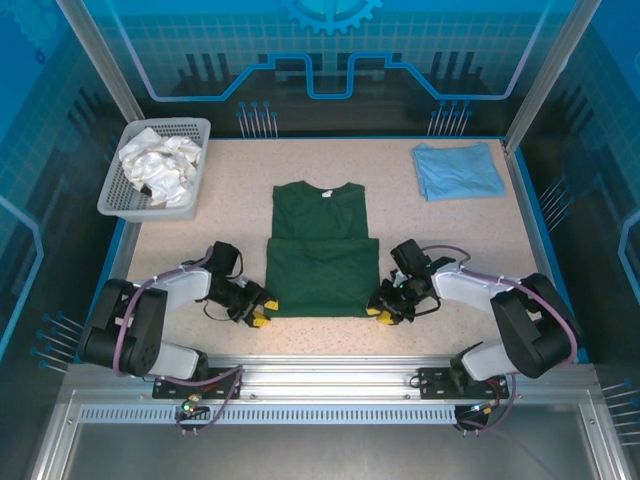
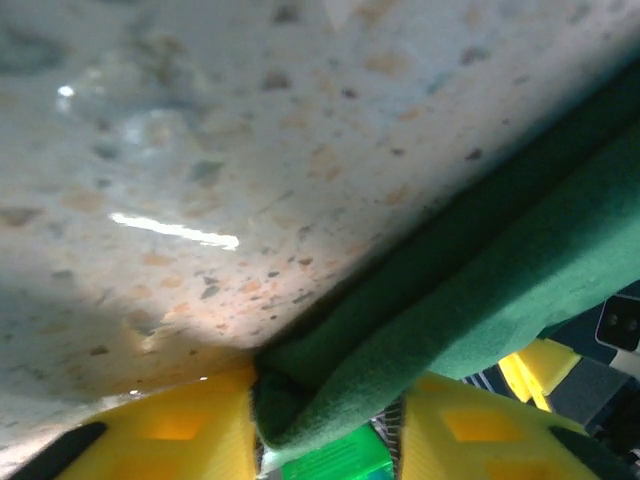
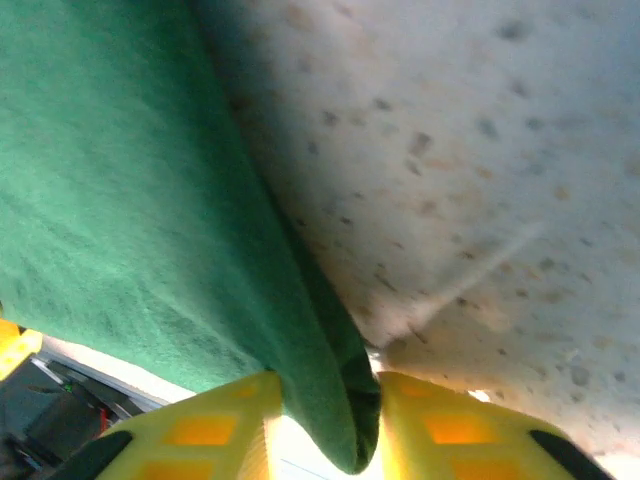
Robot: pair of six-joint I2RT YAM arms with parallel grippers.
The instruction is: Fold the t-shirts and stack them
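Here, the dark green t-shirt (image 1: 320,245) lies flat in the middle of the speckled table (image 1: 250,165), its neck toward the top of the frame and its lower part doubled up over the body, so a straight folded edge runs along the bottom. The left gripper (image 1: 262,310) sits at the lower left corner of that edge and the right gripper (image 1: 382,308) at the lower right corner, both low on the table.

In the left wrist view the yellow fingers (image 2: 180,425) stand at the bottom of the frame with a thick fold of green cloth between them. In the right wrist view its own yellow fingers (image 3: 210,430) likewise close on a hanging fold of the same shirt, touching it on both sides.

The light blue t-shirt (image 1: 457,170) rests folded in the upper right, well apart from the green one. A white mesh basket (image 1: 200,125) in the upper left holds crumpled white cloth (image 1: 160,165).
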